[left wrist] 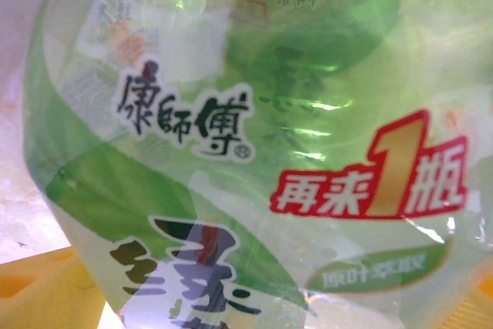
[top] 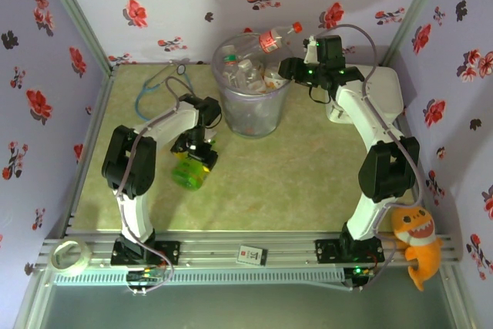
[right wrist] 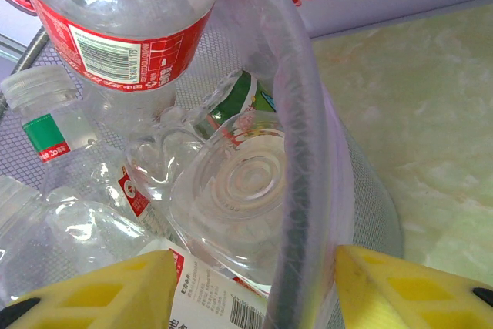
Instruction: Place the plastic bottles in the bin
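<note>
Left jaws pinch green-label bottle (top: pixel 189 173), low over counter, just left of bin (top: pixel 250 117) near far edge. Right jaws spread, straddling bin rim. Risk: bin looks full; red-label bottle (top: pixel 273 38) perched on top may roll off if nudged.

Blue-tubed stethoscope (top: pixel 154 86) lies far left on the green marbled tabletop (top: pixel 293 182). On the near rail there's a clear tape roll (top: pixel 68 256) at left, a small white card (top: pixel 251 255) in the middle and an orange plush fish (top: pixel 416 240) at right.
</note>
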You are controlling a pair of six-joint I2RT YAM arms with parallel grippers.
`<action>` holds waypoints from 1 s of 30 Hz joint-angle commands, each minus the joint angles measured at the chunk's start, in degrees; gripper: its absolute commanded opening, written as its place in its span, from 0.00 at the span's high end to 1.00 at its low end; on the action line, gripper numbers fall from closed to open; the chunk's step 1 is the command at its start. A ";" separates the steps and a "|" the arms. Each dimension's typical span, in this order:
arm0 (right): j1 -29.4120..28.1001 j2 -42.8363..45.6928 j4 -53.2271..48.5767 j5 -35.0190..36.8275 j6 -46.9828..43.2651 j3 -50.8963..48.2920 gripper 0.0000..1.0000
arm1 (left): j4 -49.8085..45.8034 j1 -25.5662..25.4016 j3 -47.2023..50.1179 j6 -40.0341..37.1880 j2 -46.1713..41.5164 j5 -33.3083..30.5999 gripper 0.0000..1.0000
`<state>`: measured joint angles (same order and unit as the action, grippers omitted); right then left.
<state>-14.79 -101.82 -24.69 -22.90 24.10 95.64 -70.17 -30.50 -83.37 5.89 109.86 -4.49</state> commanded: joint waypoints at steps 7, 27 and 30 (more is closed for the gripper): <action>-0.66 -1.67 0.25 -0.24 -0.72 -0.34 0.43 | 1.17 0.00 0.87 2.77 -0.21 2.96 0.13; -0.62 -1.78 0.39 -0.33 -0.81 -0.72 0.43 | -2.95 3.11 -4.58 6.08 -10.35 -4.54 0.11; -0.62 -1.93 0.36 -0.77 -0.81 -0.64 0.43 | -2.73 4.76 -5.90 6.99 -14.96 -4.89 0.13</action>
<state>-14.79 -101.82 -24.64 -22.90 24.10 95.64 -71.02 -27.29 -87.13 10.76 101.08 -7.35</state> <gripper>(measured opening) 0.566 0.875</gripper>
